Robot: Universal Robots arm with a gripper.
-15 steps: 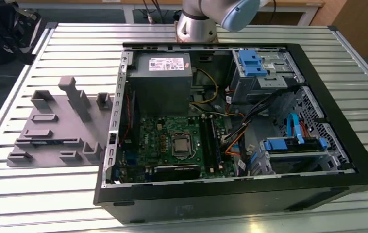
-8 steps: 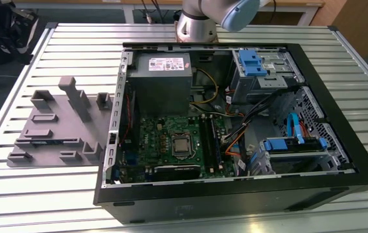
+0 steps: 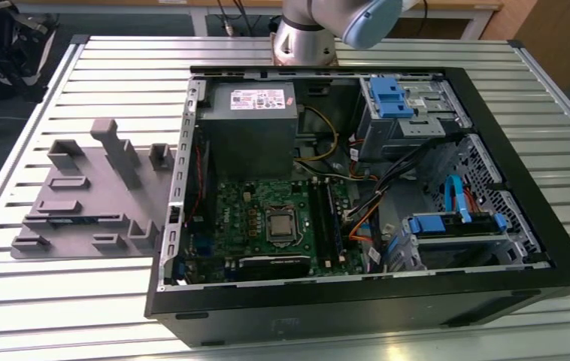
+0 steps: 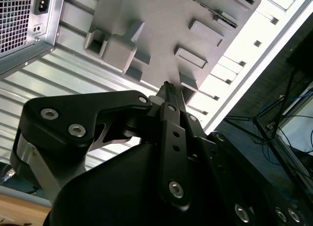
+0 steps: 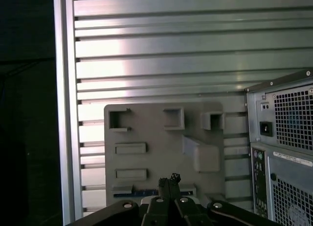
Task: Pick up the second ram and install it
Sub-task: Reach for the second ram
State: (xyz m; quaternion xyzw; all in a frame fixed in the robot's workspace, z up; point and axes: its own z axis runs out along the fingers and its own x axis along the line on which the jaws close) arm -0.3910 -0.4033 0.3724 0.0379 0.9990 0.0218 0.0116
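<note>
I judge the pick-up not yet begun: the gripper (image 5: pixel 169 180) hangs over the grey tray (image 3: pixel 104 203), fingers together and empty. The second ram (image 3: pixel 72 219) sits in a tray slot at 9 o'clock from the computer case (image 3: pixel 365 298), its long axis running 9 to 3 o'clock in the exterior view. A grasp calls for parted fingers squared across its thin edges.
</note>
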